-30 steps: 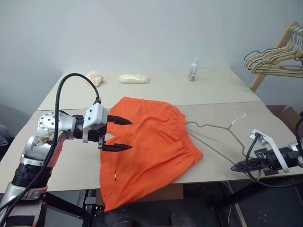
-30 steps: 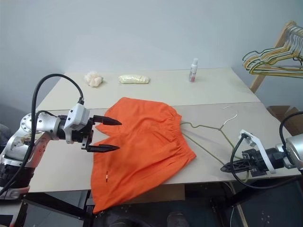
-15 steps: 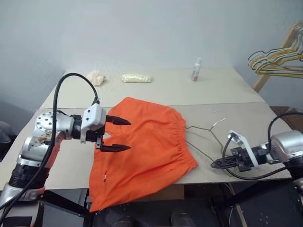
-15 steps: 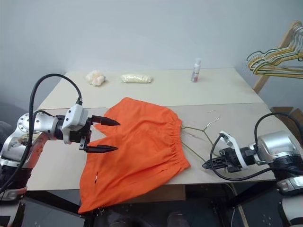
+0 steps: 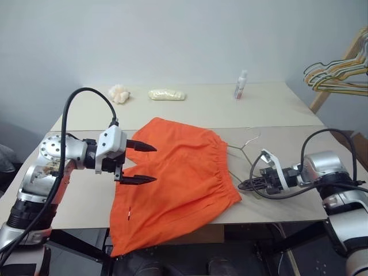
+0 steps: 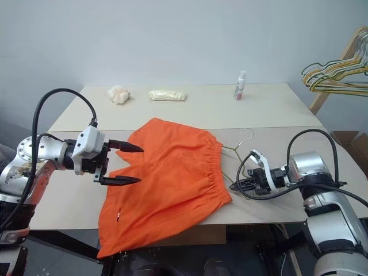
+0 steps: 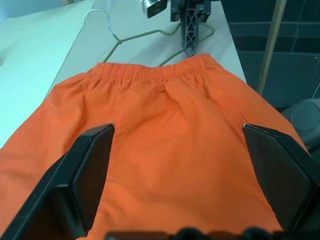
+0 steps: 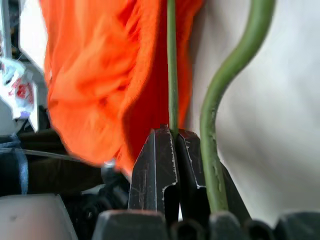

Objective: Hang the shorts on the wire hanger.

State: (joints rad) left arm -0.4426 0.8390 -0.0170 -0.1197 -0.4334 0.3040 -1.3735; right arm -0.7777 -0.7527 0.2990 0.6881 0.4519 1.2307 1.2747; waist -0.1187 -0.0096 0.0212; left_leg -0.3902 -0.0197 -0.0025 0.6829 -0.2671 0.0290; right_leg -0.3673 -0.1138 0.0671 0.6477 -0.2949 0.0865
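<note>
The shorts [image 5: 175, 175] are lying on the counter [image 5: 276, 115], one leg drooping over the near edge and the waistband facing right. Over their left side the left hand [image 5: 140, 163] is hovering with its fingers spread wide, gripping nothing. At the near right, the right hand [image 6: 237, 185] is pinching the hanger [image 6: 238, 145] wire with its fingers fully closed, just beside the waistband. The hanger is lying right of the shorts, hook pointing far. On the far counter are sitting a small bottle [image 5: 241, 84] and two pale lumps [image 5: 167, 94]. Coloured hangers [image 5: 339, 73] are hanging at the far right.
</note>
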